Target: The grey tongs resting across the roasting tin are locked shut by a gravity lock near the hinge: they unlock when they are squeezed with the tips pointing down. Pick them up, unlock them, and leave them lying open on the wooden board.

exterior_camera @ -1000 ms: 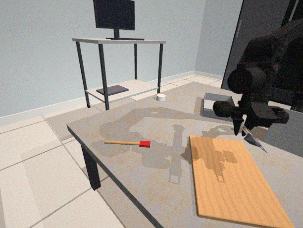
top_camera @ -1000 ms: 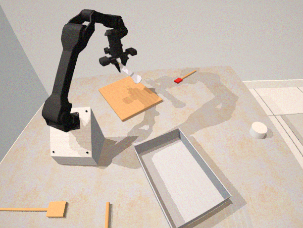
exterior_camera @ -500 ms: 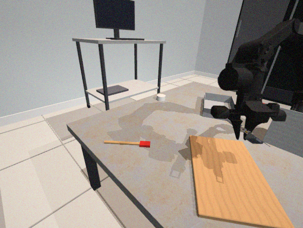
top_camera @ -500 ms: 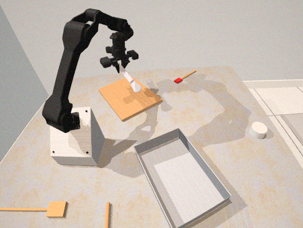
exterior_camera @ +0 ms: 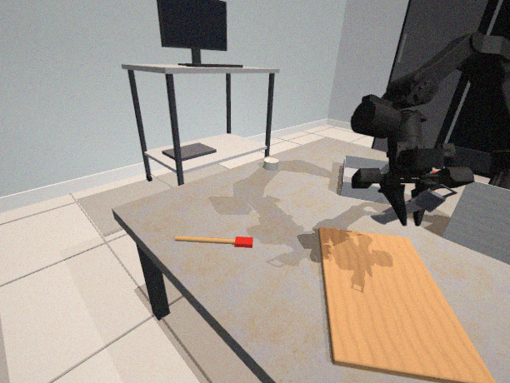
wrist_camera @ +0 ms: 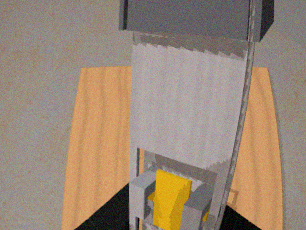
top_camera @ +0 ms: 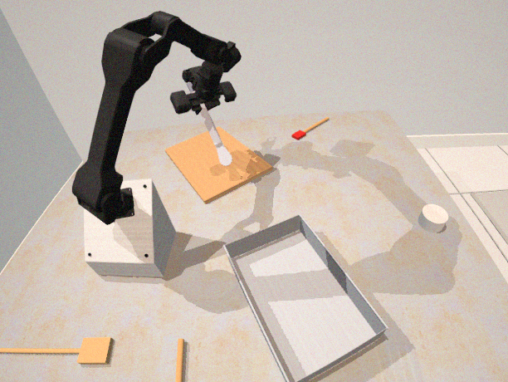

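Note:
My gripper (top_camera: 202,107) is shut on the grey tongs (top_camera: 214,134) near their hinge end and holds them in the air above the wooden board (top_camera: 217,163). The tongs hang with the tips slanting down toward the board, their arms close together. In the exterior view my gripper (exterior_camera: 410,221) hangs above the far end of the board (exterior_camera: 389,295), with the tongs (exterior_camera: 425,202) between the fingers. In the wrist view the tongs (wrist_camera: 189,128) run up the middle with a yellow lock piece (wrist_camera: 169,202) near the hinge, over the board (wrist_camera: 93,155).
The empty roasting tin (top_camera: 305,292) stands at the front right. A red-headed spatula (top_camera: 309,128) lies to the right of the board, toward the back. A white round cup (top_camera: 434,217) stands at the right. Wooden tools (top_camera: 93,350) lie at the front left. The arm's white base block (top_camera: 124,232) is at the left.

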{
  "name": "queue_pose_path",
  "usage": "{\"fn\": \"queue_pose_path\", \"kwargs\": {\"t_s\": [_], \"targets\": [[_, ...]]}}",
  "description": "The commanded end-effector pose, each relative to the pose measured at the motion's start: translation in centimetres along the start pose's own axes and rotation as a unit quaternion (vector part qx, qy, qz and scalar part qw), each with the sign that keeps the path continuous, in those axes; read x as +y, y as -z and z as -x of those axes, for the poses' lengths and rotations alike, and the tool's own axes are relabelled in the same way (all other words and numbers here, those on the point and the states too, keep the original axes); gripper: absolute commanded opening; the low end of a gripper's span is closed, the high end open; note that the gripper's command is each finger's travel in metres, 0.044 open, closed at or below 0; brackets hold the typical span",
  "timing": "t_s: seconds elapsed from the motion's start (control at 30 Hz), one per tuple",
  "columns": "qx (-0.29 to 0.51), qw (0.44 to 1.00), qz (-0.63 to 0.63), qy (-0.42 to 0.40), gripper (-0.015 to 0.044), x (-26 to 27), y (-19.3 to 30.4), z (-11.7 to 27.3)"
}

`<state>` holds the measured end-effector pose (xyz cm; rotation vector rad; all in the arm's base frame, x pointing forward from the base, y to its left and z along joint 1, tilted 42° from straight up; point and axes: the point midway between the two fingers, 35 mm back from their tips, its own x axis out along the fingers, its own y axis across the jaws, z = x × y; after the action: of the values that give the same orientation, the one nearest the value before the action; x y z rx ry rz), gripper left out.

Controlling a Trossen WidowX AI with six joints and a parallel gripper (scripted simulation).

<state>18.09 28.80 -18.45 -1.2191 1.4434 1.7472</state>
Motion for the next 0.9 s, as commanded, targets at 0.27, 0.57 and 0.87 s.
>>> {"fn": "queue_pose_path", "kwargs": {"t_s": [0.27,0.57,0.87], "targets": [[-0.174,0.984,0.025,0.015,-0.0150,0.2,-0.6,3.3],[-0.275,0.960,0.046,0.033,-0.0150,0.6,-0.4,5.6],[-0.277,0.959,0.047,0.033,-0.0150,0.6,-0.4,5.7]]}}
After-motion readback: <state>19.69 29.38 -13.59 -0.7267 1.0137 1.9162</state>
